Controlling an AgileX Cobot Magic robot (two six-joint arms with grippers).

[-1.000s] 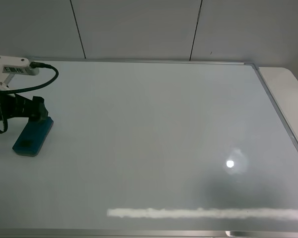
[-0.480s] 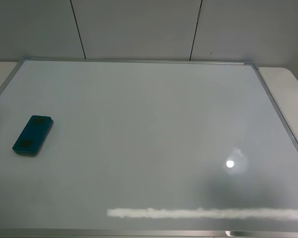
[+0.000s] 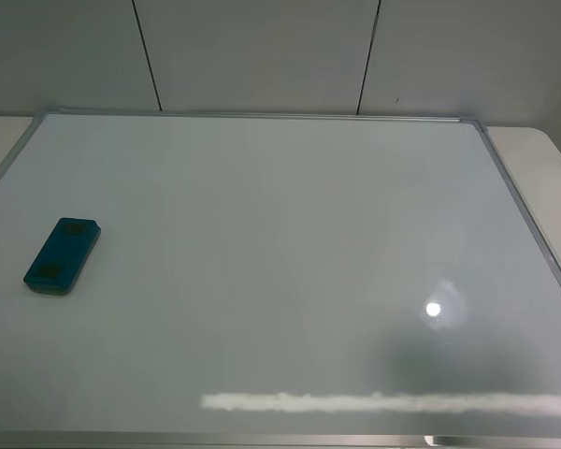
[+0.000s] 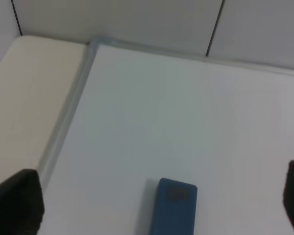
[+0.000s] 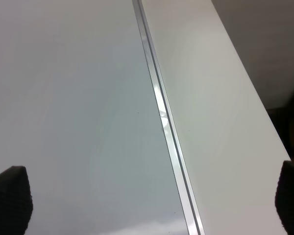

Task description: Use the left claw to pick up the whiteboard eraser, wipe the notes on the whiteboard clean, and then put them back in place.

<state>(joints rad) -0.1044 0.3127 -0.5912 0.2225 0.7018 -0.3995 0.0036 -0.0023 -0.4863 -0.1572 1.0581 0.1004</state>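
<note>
One large whiteboard fills most of the exterior high view, a glossy white sheet inside a thin silver frame, lying flat on a pale tabletop that shows past its right edge and at the upper left corner of the frame. Grey wall panels with dark vertical seams run across the top of the frame. A long white glare streak lies along the lower right of the board and a small round light spot sits above it. No marker writing shows on the white surface in any view.

At the left of the frame, about halfway down, the whiteboard eraser lies flat on the board, a teal-blue block with rounded corners, its long side tilted so the upper end leans right. It lies near the left frame edge but clear of it, with nothing touching it.

No arm appears in the high view. In the left wrist view the eraser sits at the bottom centre, between the two dark fingers of the left claw, which stand spread wide at the lower corners and grasp nothing. In the right wrist view the right gripper likewise has its fingers spread to both lower corners, empty, above the board's silver frame.
</note>
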